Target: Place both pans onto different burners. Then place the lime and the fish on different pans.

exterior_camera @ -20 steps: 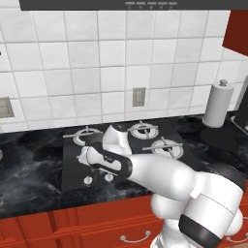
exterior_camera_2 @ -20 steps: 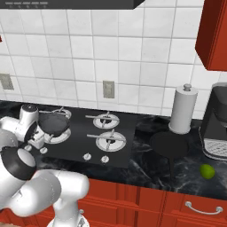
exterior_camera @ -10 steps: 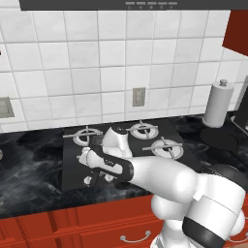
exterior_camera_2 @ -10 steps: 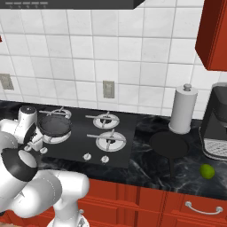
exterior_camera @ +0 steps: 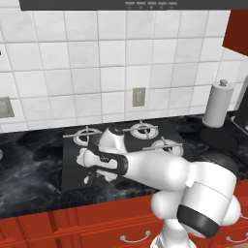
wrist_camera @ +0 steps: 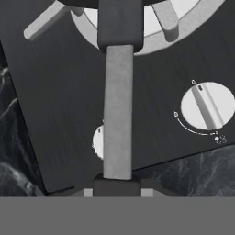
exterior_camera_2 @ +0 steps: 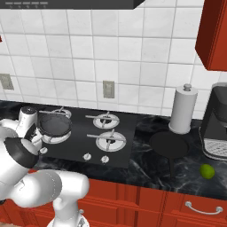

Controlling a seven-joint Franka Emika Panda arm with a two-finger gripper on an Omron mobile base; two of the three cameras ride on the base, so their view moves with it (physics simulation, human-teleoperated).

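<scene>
Pan number one, the grey-black pan [exterior_camera_2: 55, 125], sits over the front left burner [exterior_camera_2: 56, 136] of the black cooktop [exterior_camera_2: 119, 148], and your gripper [wrist_camera: 117, 181] is clamped narrow on its long handle [wrist_camera: 118, 110], with a silver knob [wrist_camera: 207, 105] just beside it in the hand view. You can see the plain black pan [exterior_camera_2: 168, 145] resting on the dark marble counter [exterior_camera_2: 146, 170] near the paper towel roll [exterior_camera_2: 182, 109], and the lime [exterior_camera_2: 207, 171] lying well right of it near the counter's front edge

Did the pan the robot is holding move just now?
Yes. The pan slid right and slightly nearer, from the back-left burner toward the front-left burner, held by its handle.
</scene>
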